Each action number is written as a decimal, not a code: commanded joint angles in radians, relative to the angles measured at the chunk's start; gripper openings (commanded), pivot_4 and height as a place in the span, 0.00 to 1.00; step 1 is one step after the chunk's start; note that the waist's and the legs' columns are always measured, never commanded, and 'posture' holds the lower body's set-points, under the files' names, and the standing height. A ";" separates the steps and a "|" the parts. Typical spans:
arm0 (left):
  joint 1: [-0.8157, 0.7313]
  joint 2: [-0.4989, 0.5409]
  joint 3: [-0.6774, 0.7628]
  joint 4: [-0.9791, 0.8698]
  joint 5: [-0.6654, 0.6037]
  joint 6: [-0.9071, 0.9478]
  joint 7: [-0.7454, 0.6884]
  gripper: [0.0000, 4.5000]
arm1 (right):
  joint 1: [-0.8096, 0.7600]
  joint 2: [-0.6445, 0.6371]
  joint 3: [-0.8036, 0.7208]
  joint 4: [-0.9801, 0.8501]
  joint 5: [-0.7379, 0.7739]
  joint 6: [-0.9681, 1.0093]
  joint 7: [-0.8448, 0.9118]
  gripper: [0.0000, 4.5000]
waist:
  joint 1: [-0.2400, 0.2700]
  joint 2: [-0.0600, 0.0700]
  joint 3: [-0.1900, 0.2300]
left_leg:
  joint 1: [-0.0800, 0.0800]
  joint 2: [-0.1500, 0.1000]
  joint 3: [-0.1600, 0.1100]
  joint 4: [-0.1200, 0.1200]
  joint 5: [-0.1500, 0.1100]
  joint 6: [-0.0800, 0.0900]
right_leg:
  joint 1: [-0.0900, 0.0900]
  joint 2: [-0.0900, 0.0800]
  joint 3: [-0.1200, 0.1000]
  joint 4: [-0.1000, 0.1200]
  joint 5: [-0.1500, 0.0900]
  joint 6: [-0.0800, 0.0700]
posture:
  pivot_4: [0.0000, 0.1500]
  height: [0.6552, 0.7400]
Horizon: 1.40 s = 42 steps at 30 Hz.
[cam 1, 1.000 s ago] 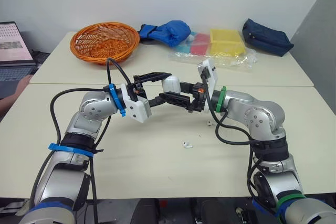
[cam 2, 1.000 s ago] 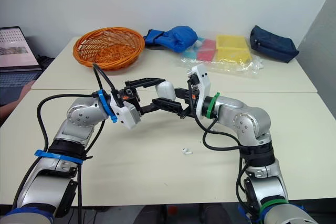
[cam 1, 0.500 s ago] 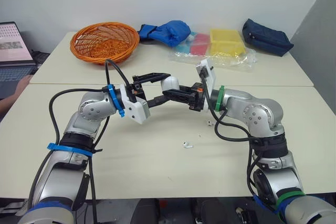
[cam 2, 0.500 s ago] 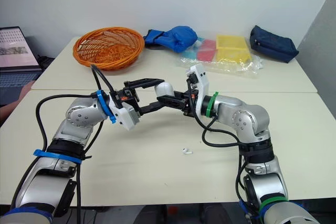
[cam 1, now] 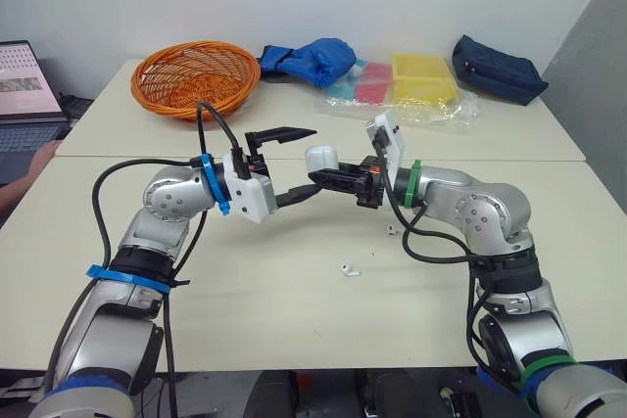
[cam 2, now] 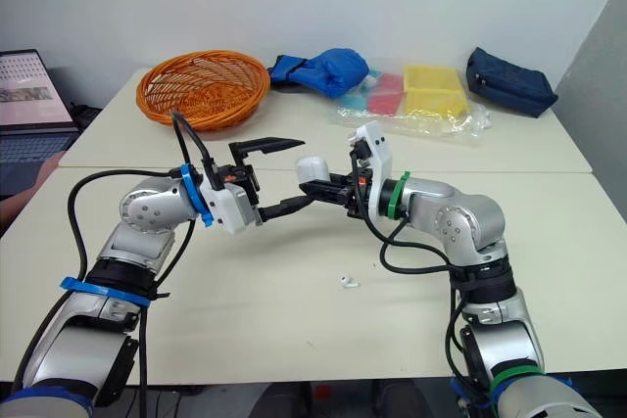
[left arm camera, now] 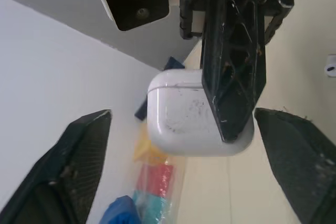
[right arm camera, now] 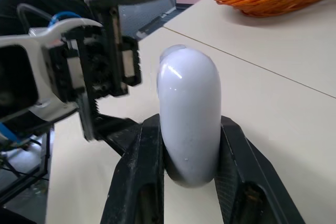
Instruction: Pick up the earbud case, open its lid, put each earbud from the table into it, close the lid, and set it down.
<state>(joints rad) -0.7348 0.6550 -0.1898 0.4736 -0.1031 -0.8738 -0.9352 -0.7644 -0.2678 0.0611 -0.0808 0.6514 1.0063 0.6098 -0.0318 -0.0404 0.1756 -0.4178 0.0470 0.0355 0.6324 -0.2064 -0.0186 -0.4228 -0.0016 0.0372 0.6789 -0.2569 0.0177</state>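
Beige matte tabletop: glossy white rounded plastic earbud case, lid shut, pinched between right gripper fingers; left gripper spread wide, flanking case, apart.

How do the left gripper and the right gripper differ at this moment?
1. The left gripper is open wide; the right gripper is shut.
2. The left gripper holds nothing, its fingers standing clear on either side of the earbud case; the right gripper clamps that case between its fingers.
Shared: both are raised above the table and point toward each other, meeting at the case.
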 commanded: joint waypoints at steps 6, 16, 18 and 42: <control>-0.094 0.083 -0.013 -0.119 -0.173 0.426 -0.300 1.00 | -0.008 -0.091 0.066 -0.002 -0.123 -0.155 0.064 0.19 | -0.001 0.000 0.000 | -0.001 0.000 0.000 0.000 0.000 0.000 | 0.000 0.002 0.000 0.000 -0.002 0.004 | 1.00 1.00; -0.318 0.128 -0.103 -0.172 -0.130 1.122 -0.523 1.00 | -0.014 -0.166 0.262 -0.027 -0.343 -0.342 0.146 0.19 | -0.002 0.000 0.000 | -0.001 0.001 -0.002 0.000 0.000 0.000 | -0.002 0.007 0.000 0.000 -0.004 0.002 | 1.00 1.00; -0.354 0.114 -0.108 -0.165 -0.133 1.175 -0.556 1.00 | -0.018 -0.175 0.291 -0.029 -0.382 -0.365 0.159 0.19 | -0.001 0.000 0.000 | -0.001 0.001 -0.002 0.000 0.000 0.000 | -0.002 0.007 0.000 0.000 -0.004 0.002 | 1.00 1.00; -0.372 0.021 -0.142 -0.070 0.018 1.129 -0.595 0.61 | -0.034 -0.139 0.292 -0.063 -0.459 -0.349 0.171 0.19 | -0.001 0.000 0.000 | -0.002 0.001 -0.003 0.001 0.000 0.000 | -0.003 0.007 0.001 0.001 -0.004 0.001 | 1.00 1.00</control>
<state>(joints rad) -1.0996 0.6665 -0.3544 0.4071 -0.0882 0.2700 -1.5224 -0.7665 -0.4103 0.3785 -0.1039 0.1964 0.6638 0.7803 -0.0323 -0.0399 0.1761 -0.4196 0.0481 0.0329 0.6338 -0.2064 -0.0186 -0.4253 0.0052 0.0382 0.6803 -0.2612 0.0185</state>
